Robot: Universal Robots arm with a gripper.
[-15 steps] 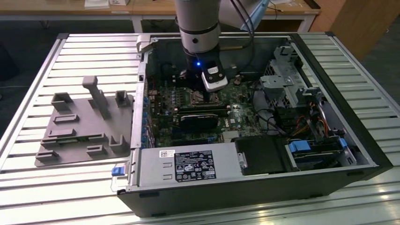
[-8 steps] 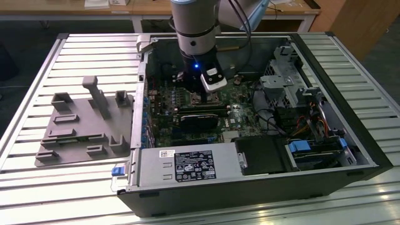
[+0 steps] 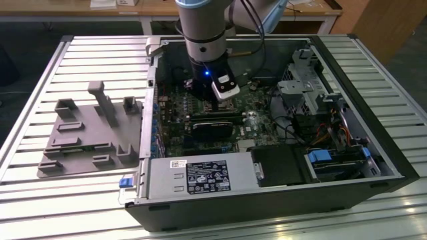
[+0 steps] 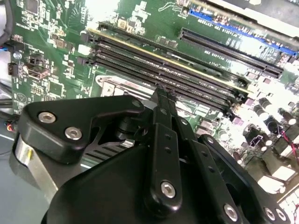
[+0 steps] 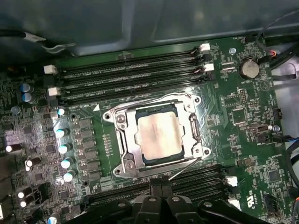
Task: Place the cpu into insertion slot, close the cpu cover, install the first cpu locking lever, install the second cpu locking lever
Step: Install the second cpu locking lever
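The cpu (image 5: 158, 136), a small flat square chip with a dull silver metal top, lies seated in the insertion slot (image 5: 192, 133), the square socket with a black border on the green motherboard (image 5: 243, 116). The cpu cover (image 5: 125, 144), a thin silvery square metal frame with a large window, lies flat around the chip, so that the chip's top shows through the window. A thin silvery wire lever (image 5: 184, 170) runs at a slant from the socket's corner toward the long black memory slots (image 5: 131, 77), which lie in rows on both sides of the socket. In the first wrist view the black gripper (image 5: 161, 186) hangs just beside the socket's edge, over the nearer memory slots, its two fingertips pressed together with nothing between them. In the second wrist view the same gripper (image 4: 162, 93) shows its narrow black fingers (image 4: 164, 140) closed side by side above the board. In the exterior view the grey robot arm (image 3: 203, 35) reaches down into the open black computer case (image 3: 373, 145), which lies on a slatted metal table (image 3: 40, 100) beside a grey moulded parts tray (image 3: 87, 135).
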